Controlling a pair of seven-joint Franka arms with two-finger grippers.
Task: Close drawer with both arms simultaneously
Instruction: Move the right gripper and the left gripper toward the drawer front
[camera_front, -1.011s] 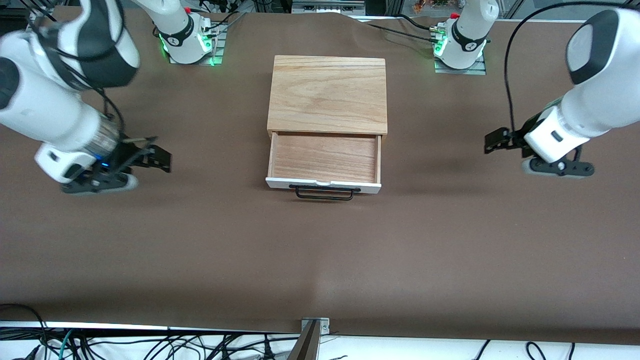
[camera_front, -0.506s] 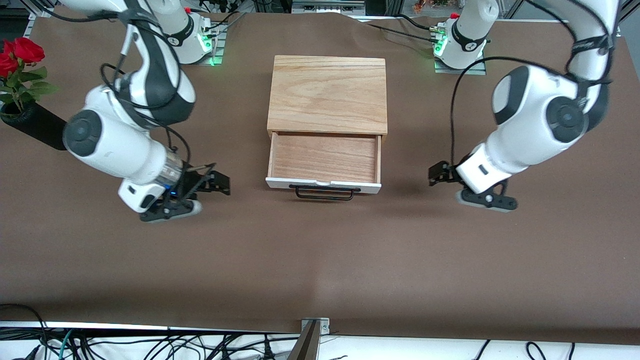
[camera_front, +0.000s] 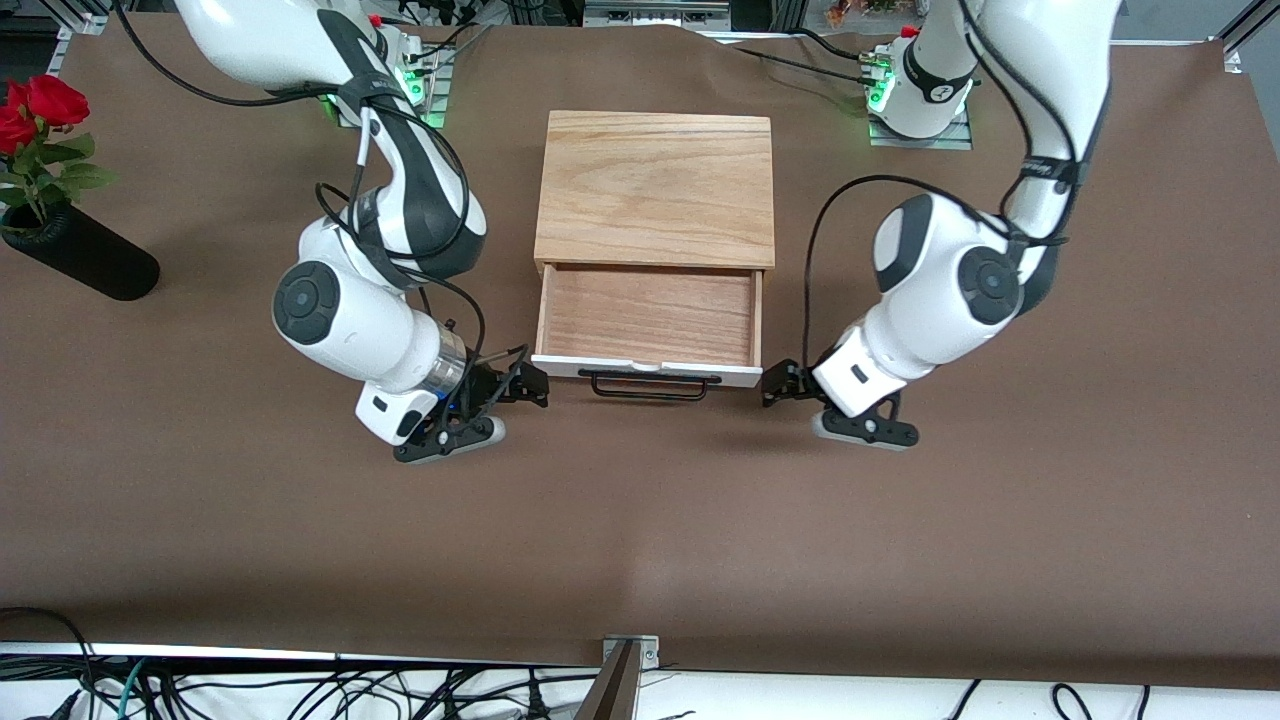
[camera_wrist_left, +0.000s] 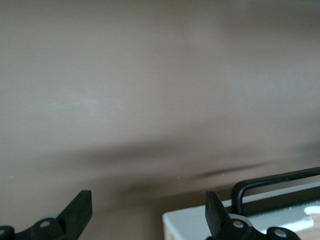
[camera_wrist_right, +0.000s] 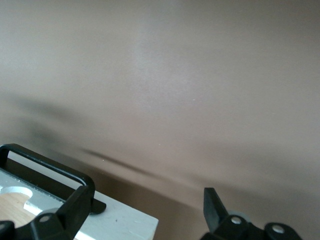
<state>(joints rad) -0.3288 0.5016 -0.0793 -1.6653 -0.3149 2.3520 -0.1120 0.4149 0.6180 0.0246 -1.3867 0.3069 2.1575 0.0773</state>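
Your drawer (camera_front: 648, 318) is pulled well out of the wooden box (camera_front: 656, 188) at mid-table, its white front panel (camera_front: 646, 369) and black handle (camera_front: 648, 387) facing the front camera. Nothing is closed yet; the whole push is ahead of you, by my reading.

Both grippers are well above the table at the front corners. The right gripper (camera_front: 527, 383) sits just beside the panel's corner toward the right arm's end, jaws spread wide, and its wrist view puts one finger (camera_wrist_right: 76, 207) across the panel corner by the handle. The left gripper (camera_front: 781, 383) is at the other corner, jaws also wide, one finger (camera_wrist_left: 216, 212) over the panel edge. I can't tell whether either is truly touching.

Room looks good: bare brown table (camera_front: 640, 540) nearer the camera, and the vase of roses (camera_front: 62, 232) stands well apart. Watch the panel's corners; an uneven shove could skew the drawer in its box.
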